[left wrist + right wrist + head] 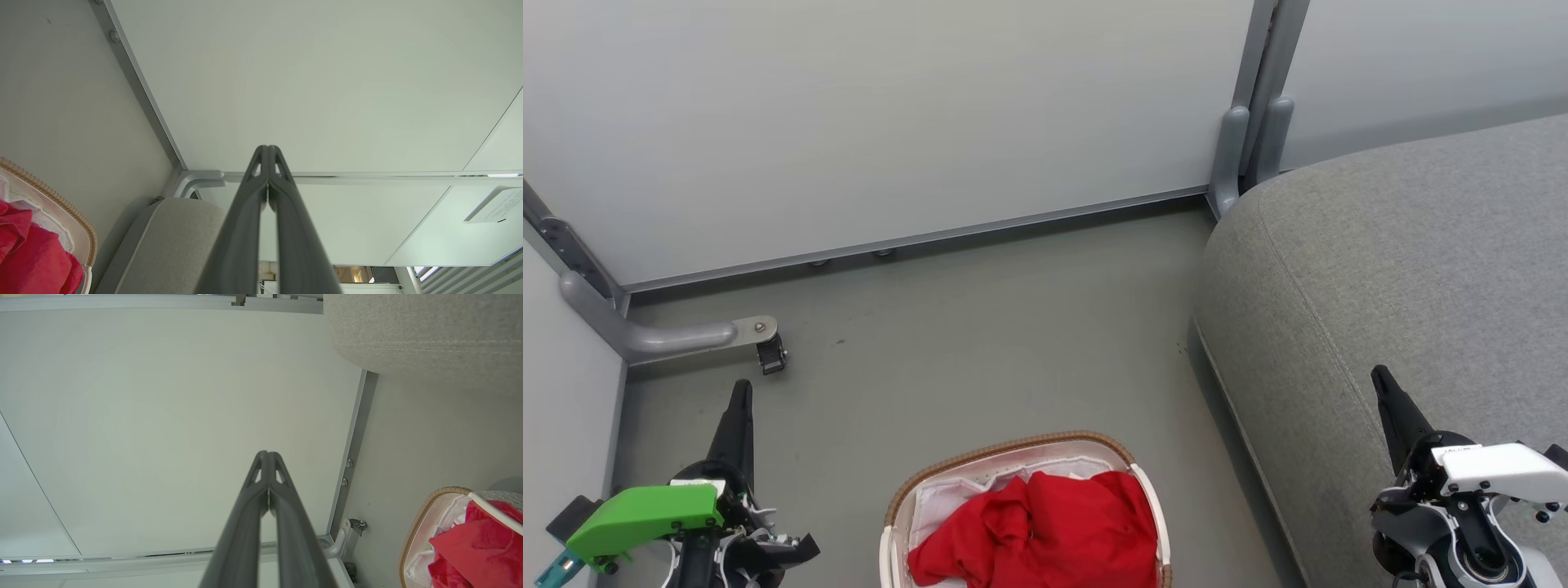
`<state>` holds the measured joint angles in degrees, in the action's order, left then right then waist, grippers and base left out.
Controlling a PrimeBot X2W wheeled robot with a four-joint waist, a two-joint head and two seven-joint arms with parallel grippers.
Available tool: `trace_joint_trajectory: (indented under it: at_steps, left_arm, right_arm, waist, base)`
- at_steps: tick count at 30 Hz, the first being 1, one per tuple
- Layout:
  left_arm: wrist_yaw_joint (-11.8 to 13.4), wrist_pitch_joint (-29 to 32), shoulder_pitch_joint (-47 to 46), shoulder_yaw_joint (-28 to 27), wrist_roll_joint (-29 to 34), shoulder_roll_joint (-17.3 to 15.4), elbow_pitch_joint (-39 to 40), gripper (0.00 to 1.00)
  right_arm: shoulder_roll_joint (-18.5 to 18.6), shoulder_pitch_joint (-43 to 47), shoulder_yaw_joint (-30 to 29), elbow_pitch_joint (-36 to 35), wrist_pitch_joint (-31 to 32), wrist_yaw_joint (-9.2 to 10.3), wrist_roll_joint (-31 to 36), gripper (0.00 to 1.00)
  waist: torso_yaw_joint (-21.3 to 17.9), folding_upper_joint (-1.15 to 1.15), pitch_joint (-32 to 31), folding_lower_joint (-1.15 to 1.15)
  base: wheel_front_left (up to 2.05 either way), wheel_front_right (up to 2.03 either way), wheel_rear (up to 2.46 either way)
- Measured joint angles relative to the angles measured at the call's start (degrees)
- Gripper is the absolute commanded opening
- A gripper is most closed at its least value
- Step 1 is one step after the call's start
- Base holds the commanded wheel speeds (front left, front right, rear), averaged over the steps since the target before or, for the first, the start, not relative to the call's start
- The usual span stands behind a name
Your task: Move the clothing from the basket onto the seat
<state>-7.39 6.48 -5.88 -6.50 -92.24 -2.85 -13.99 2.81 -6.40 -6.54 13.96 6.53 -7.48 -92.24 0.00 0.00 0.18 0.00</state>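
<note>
**A:** Starting at the left: why do the left fingers point(737, 429) just hang there?

**B:** They are pressed together with nothing between them, pointing away over the floor point(980, 327) to the left of the basket point(1013, 445). It looks like a ready pose to me, with no grasp begun.

**A:** And the basket itself?

**B:** It stands on the floor between the two arms, open side up. The clothing point(1054, 523) lies inside as a crumpled red heap on the white liner point(939, 498). It is piled toward the right side and rises about to the rim, so a reach from above should get to it.

**A:** Then the seat point(1405, 261)?

**B:** It is near the basket's right side, with a strip of floor between them. The grey cushion has nothing red on it, so I judge the whole job is yet to do.

**A:** The right fingers point(1396, 408)?

**B:** They are also clenched and empty, poised over the seat's front edge. Whichever arm goes in must spread its fingers first. The right one would have the shorter carry.
</note>
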Motion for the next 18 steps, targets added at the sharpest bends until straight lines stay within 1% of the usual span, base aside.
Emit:
trace_joint_trajectory:
  at_steps: [18]
  left_arm:
    - [0.0, 0.0, 0.0, 0.0, -0.01, 0.0, 0.0, 0.0]
  right_arm:
    - [0.0, 0.0, 0.0, 0.01, 0.0, 0.0, 0.0, 0.0]
  waist:
    - [0.0, 0.0, 0.0, 0.0]
  base:
    - [0.0, 0.0, 0.0]
